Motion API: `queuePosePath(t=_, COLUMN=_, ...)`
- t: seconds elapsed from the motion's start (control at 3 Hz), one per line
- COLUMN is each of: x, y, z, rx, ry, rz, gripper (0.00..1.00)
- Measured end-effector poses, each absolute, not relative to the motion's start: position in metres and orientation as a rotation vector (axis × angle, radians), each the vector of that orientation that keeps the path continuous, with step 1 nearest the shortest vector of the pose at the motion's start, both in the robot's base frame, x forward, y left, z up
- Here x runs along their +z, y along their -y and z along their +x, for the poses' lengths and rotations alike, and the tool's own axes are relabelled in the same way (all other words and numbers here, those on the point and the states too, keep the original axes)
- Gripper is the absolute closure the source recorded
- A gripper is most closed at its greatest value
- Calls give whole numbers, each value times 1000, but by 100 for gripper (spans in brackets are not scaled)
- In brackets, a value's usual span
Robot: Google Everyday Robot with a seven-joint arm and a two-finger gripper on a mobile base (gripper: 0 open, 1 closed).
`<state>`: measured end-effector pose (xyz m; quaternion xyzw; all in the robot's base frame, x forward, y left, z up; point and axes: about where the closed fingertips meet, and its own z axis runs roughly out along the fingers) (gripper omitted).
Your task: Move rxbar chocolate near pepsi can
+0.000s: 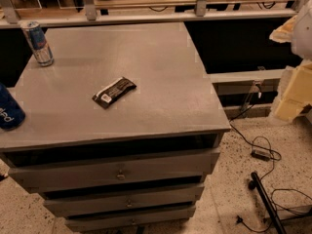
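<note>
The rxbar chocolate [114,92] lies flat near the middle of the grey cabinet top [161,101], set diagonally with its white label patch at the lower left end. The pepsi can [8,109], dark blue with white lettering, stands at the left edge of the top and is partly cut off by the frame. My gripper [288,104] shows as a blurred white and cream shape at the right edge, off the cabinet and well to the right of the bar. It holds nothing that I can see.
A slim silver-and-blue can with red marking [38,43] stands at the back left corner. The cabinet has drawers [119,173] below. Cables [261,152] and a black pole [265,201] lie on the speckled floor at right. A railing [146,13] runs behind.
</note>
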<state>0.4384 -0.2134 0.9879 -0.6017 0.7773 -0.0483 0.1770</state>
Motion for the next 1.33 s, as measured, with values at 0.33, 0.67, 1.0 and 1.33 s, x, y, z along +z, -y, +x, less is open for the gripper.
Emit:
queuePosePath(t=0.33, x=988, y=211, z=440, rx=-124, ry=-2191, rz=-1707, gripper=0)
queuePosePath(t=0.67, x=987, y=204, z=444, rx=-90, ry=-2166, rz=-1719, gripper=0)
queuePosePath(t=1.0, x=985, y=163, z=477, rx=4, ry=-2057, rz=-1779, gripper=0)
queuePosePath(t=1.33, x=984, y=107, z=510, rx=100, ry=-1923, rz=-1863, gripper=0)
